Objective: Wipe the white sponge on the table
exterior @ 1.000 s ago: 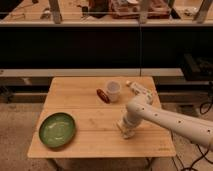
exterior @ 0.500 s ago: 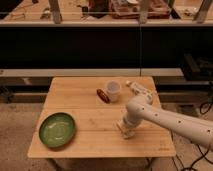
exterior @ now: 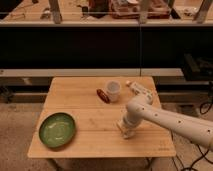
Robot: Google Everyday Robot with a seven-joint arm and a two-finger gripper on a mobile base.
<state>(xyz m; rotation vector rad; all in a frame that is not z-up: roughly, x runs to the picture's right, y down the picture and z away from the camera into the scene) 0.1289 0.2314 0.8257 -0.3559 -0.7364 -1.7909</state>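
Note:
The light-brown wooden table fills the middle of the camera view. My white arm reaches in from the right, and my gripper points down onto the tabletop right of centre, near the front. A small whitish patch at its tip may be the white sponge. Most of it is hidden under the gripper, so I cannot be sure.
A green plate lies at the front left. A white round cup stands at the back centre, with a red-brown item beside it. A long white tube-like item lies at the back right. Dark shelving runs behind the table.

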